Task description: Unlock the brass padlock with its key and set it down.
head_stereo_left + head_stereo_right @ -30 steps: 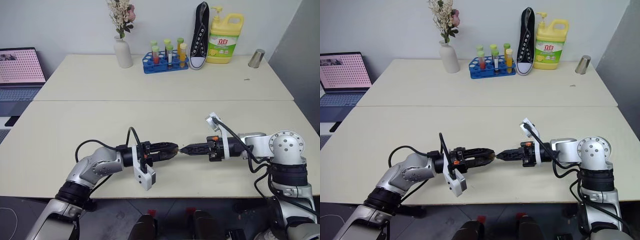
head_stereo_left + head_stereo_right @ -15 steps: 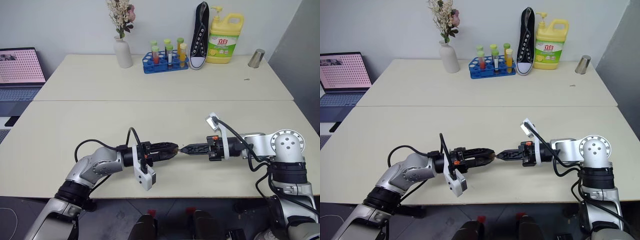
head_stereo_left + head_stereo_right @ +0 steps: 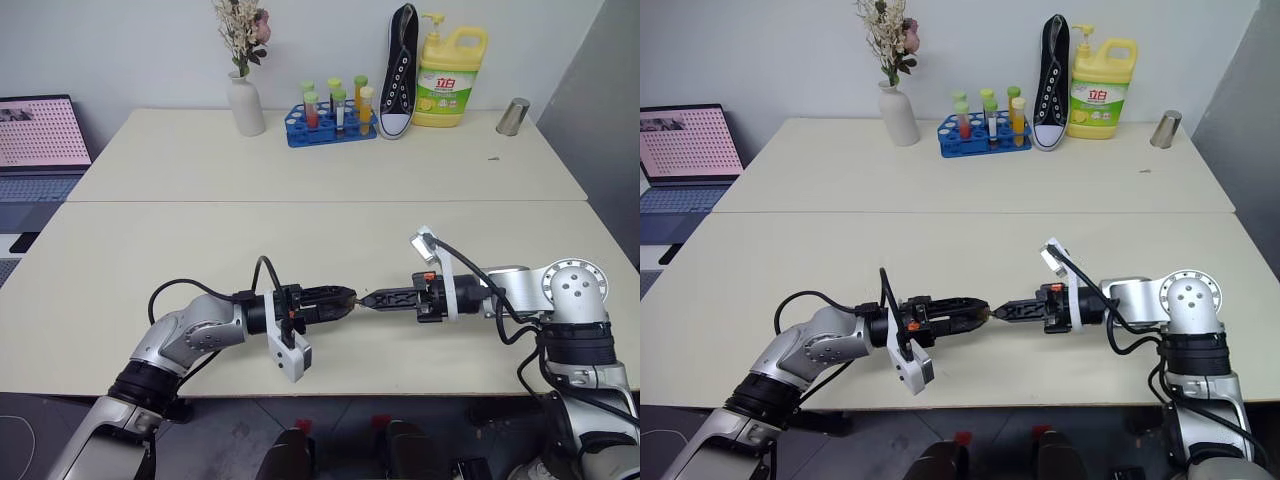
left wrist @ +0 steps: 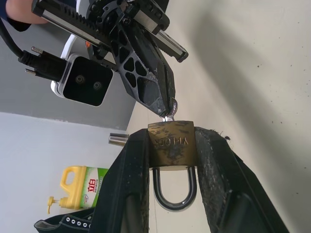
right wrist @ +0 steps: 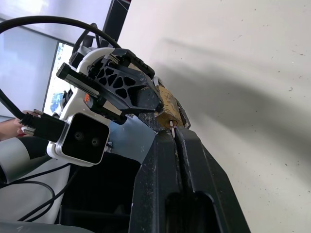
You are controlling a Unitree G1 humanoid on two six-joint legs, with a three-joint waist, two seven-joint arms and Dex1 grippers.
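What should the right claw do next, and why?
Probably twist the key. The right claw pinches it with its tip at the padlock, which the left claw clamps above the table; the shackle looks closed.

Padlock [image 4: 171, 141]: small worn brass body with stamped letters, silvery shackle closed, clamped on both sides between two black fingers, held above the table.
Key [image 4: 170, 110]: small silver-grey, pinched in the opposing black fingertips, its tip at the padlock's bottom face.

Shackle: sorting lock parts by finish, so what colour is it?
Silvery, best seen in the left wrist view.
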